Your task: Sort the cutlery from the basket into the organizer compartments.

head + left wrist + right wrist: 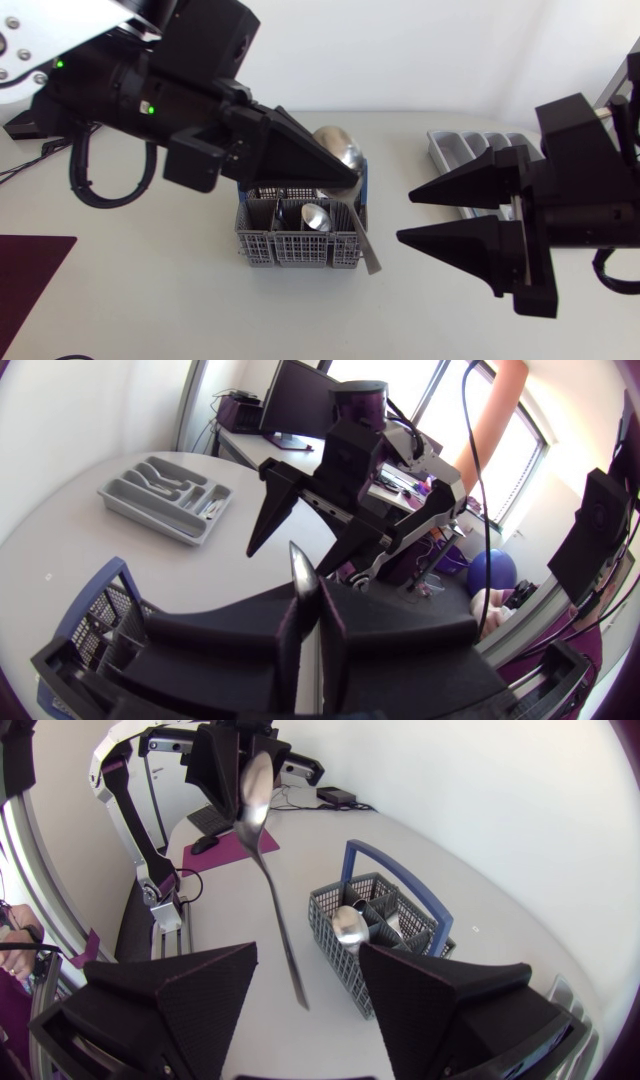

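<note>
Left hand (pixel 345 175) clamped on a large serving spoon (pixel 338 145), held above the grey cutlery basket (pixel 300 250), the spoon's handle hanging down beside the basket (a smaller spoon (pixel 315 217) stands inside). Right hand (pixel 405 217), fingers wide apart and holding nothing, hovers between the basket and the grey organizer (pixel 465 150), which lies on the white surface (pixel 180 300), partly hidden by the right arm.
</note>
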